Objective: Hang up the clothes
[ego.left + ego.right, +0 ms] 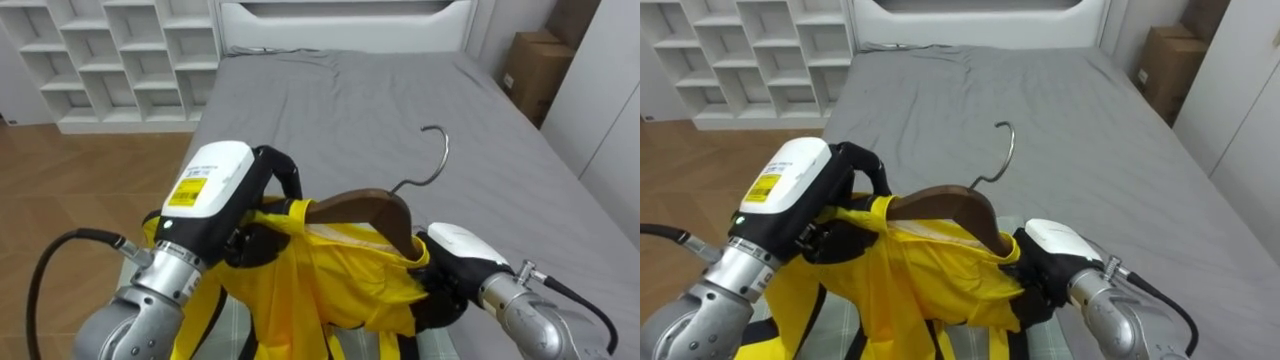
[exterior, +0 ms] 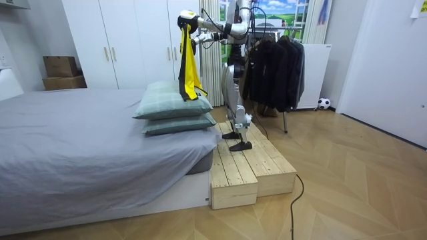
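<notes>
The left hand (image 1: 238, 215) and right hand (image 1: 455, 265) each clutch a shoulder of the yellow shirt (image 1: 330, 280) draped on a wooden hanger (image 1: 368, 208). Below lies the grey bed (image 1: 350, 110).

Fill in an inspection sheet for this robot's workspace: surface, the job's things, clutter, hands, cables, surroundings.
Surface: grey bed, sheet slightly creased; two pillows stacked at the end by the robot.
Job's things: yellow garment draped on a wooden hanger, held above the pillows; the hook points away from the robot.
Clutter: small ball on the floor by the rack.
Hands: left hand and right hand each grip the garment at one shoulder of the hanger.
Cables: a thin black one on the bed near the headboard, another on the floor by the platform.
Surroundings: robot stands on a wooden platform beside the bed; clothes rack with dark clothes behind it; white shelves; cardboard box.
</notes>
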